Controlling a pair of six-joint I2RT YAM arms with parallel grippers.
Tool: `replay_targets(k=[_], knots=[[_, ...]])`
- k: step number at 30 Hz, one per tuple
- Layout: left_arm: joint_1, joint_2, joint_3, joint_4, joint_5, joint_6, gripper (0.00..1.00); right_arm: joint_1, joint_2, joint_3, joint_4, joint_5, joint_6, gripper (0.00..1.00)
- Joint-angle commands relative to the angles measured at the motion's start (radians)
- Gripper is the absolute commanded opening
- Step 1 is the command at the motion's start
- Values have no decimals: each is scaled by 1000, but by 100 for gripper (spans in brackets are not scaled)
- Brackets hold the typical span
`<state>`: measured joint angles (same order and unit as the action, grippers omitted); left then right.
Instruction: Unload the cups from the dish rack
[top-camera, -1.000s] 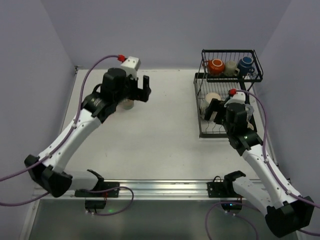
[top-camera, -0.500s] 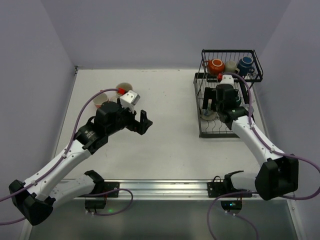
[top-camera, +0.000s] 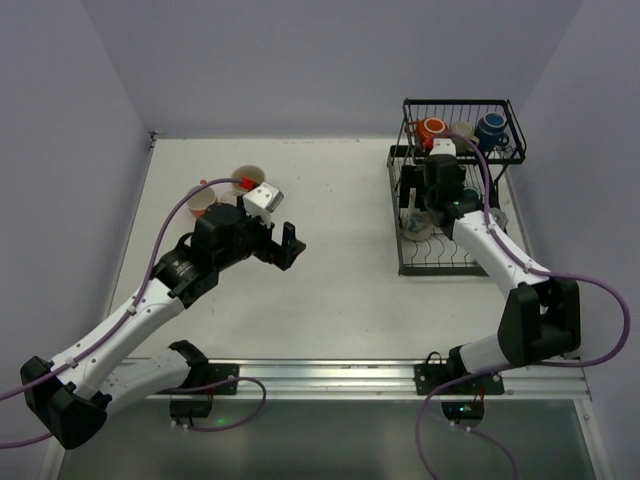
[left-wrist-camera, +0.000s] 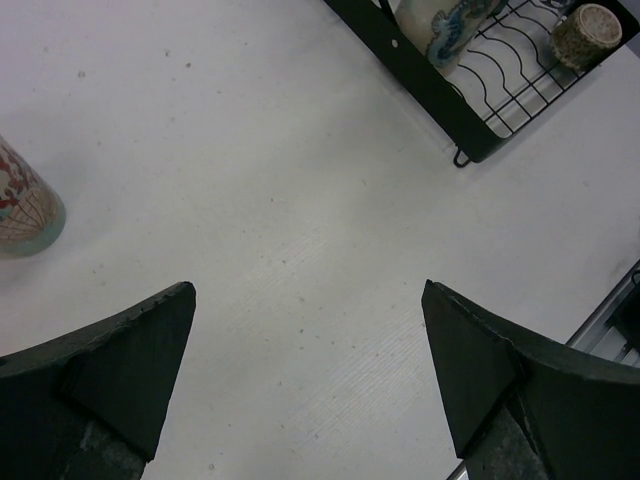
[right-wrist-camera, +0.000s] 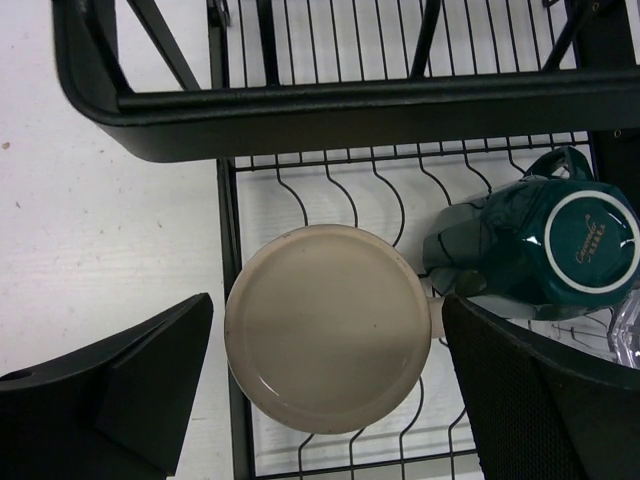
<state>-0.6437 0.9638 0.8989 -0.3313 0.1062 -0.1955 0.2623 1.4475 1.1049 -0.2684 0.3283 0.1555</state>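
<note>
Reaching far forward with the right arm (top-camera: 490, 250), forearm slanting inward, wrist tipped down so that the right gripper (right-wrist-camera: 327, 305) looks straight into the lower tray of the dish rack (top-camera: 402, 262). Jaws spread wide, gripping nothing.

Directly beneath, between the two fingers and clear of both, a cream mug (right-wrist-camera: 325, 330) with a round face up on the curved wires, pressed against the tray rail on the left-finger side. Just ahead of the right finger, a dark teal mug (right-wrist-camera: 545, 235) with its base turned up, close beside the cream one; whether touching, cannot tell. Ahead of the fingertips, the thick black bar of the rack's top tier crossing the view, so little room forward. Bare table (top-camera: 340, 300) beyond the left finger, outside the rail.

Past the wrist, up in the top tier, an orange mug (top-camera: 432, 131), a beige mug (top-camera: 462, 133) and a blue mug (top-camera: 490, 127) in a row.

Bent at the elbow on the other side, the left arm (top-camera: 140, 310) holding the left gripper (left-wrist-camera: 307, 290) over mid-table, likewise wide apart and empty, only white tabletop under it. Well ahead to its right, the rack's corner; off to its left, a patterned cup (left-wrist-camera: 20, 205) standing on the table.
</note>
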Motion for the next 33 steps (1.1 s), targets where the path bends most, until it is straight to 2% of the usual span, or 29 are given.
replay_targets(k=[1,7,10,13,15,16,17,19,25,28,33], knots=[[3,-7,-5,37,-10,25,100,-14,17,20,51,-15,-14,99],[3,9,-6,35,-22,28,100,-17,60,13,77,-28,-16,99],[3,18,-6,35,-23,27,100,-17,73,12,83,-23,-17,90],[4,18,-6,34,-26,19,100,-17,80,6,84,-12,-14,88],[3,18,-6,32,-28,8,100,-18,76,-2,87,-14,-10,81],[3,18,-6,34,-25,4,100,-17,62,-17,104,-11,-4,69],[3,19,-5,35,-23,-1,100,-18,51,-26,113,-2,-1,43],[3,21,-3,38,-11,-16,100,-18,22,-45,129,24,6,26],[1,41,12,72,64,-88,100,-17,-125,-76,167,19,30,6],[1,55,3,145,140,-157,100,-17,-199,-99,169,-3,62,2],[-17,99,-70,383,179,-268,100,-17,-324,-145,169,-28,131,0]])
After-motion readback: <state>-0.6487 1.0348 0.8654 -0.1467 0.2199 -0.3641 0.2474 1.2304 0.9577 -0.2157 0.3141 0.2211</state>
